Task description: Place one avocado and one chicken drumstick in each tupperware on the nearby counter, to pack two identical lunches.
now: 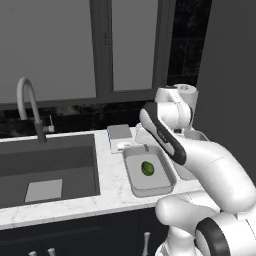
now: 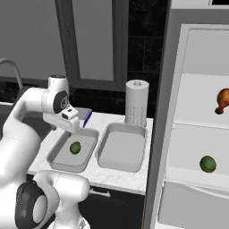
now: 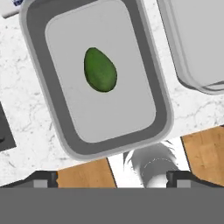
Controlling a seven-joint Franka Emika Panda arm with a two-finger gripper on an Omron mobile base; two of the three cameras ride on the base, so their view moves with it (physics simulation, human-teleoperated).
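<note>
Avocado (image 1: 147,168) is seen lying loose in the near tupperware (image 1: 134,181), below the raised arm. From the right, a drumstick (image 2: 222,101) and second avocado (image 2: 207,163) wait well off to the arm's right. Downward, gripper (image 3: 112,178) fingertips (image 3: 42,179) are spread wide, holding nothing.

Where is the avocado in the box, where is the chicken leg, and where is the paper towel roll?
avocado in the tupperware (image 3: 100,70), hand view, middle of its green skin.
chicken drumstick (image 2: 223,99), right base view, its meaty end.
paper towel roll (image 2: 136,103), right base view, middle of its side.
</note>
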